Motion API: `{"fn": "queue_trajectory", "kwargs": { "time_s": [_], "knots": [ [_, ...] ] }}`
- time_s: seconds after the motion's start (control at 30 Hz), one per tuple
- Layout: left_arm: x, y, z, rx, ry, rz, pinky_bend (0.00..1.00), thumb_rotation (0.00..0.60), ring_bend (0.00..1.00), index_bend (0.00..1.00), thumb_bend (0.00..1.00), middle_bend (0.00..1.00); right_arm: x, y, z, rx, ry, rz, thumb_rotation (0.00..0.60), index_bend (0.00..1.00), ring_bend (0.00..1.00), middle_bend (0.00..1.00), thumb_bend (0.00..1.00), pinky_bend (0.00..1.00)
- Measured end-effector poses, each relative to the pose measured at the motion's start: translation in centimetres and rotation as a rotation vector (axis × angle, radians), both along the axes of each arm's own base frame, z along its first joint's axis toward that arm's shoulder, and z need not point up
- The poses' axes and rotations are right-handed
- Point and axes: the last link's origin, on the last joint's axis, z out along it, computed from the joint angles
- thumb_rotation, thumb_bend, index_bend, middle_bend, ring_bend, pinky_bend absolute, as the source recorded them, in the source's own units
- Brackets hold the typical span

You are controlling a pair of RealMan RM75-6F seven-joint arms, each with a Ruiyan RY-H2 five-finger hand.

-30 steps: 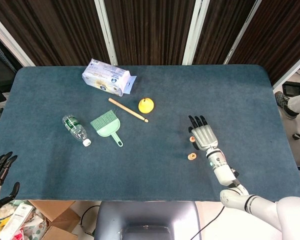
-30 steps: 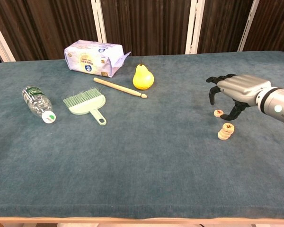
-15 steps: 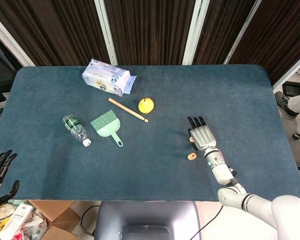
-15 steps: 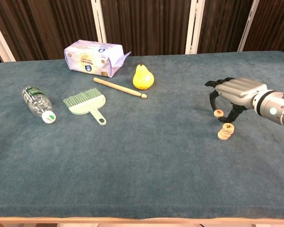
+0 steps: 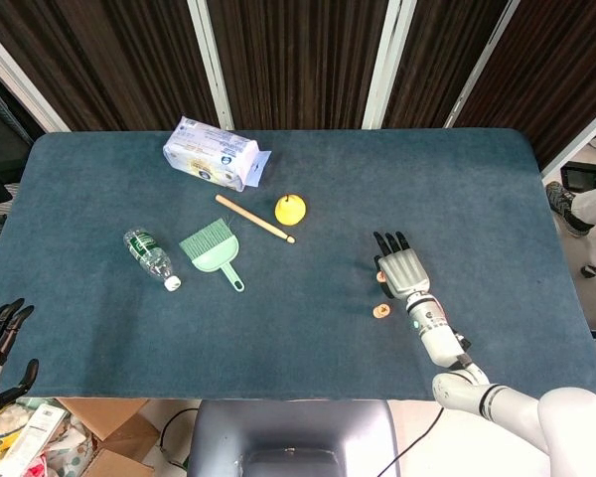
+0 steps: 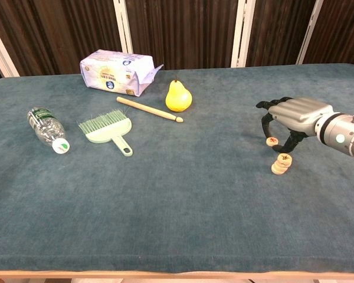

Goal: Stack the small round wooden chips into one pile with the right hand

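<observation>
The blue surface (image 6: 183, 194) carries a printed packet (image 6: 115, 72), its writing too small to read. The right hand (image 6: 292, 115) arches with fingers curled around a single chip (image 6: 272, 141), whether gripping I cannot tell. Just beside it stands the chip pile (image 6: 281, 164).

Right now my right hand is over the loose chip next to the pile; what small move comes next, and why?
Probably close the fingers on the single chip. The right hand arches over it with fingertips at its sides, though contact isn't clear, and the chip lies on the cloth. The pile sits just nearer, waiting for it.
</observation>
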Motion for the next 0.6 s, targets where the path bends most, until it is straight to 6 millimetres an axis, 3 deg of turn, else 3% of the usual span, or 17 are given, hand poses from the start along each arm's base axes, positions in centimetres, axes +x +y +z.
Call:
{"fn": "queue_trajectory", "kwargs": {
  "time_s": [0.37, 0.6],
  "knots": [
    [0.0, -0.1, 0.0, 0.001, 0.004, -0.001, 0.0, 0.6, 0.0, 0.0, 0.5, 0.0, 1.0, 1.3, 1.8, -0.033, -0.076, 0.068, 0.6, 0.66, 0.0, 0.05, 0.55, 0.0],
    [0.0, 0.0, -0.1, 0.001, 0.008, 0.0, 0.0, 0.6, 0.0, 0.0, 0.5, 0.0, 1.6, 4.7, 3.8, 0.018, -0.159, 0.137, 0.6, 0.66, 0.0, 0.05, 0.55, 0.0]
  ]
}}
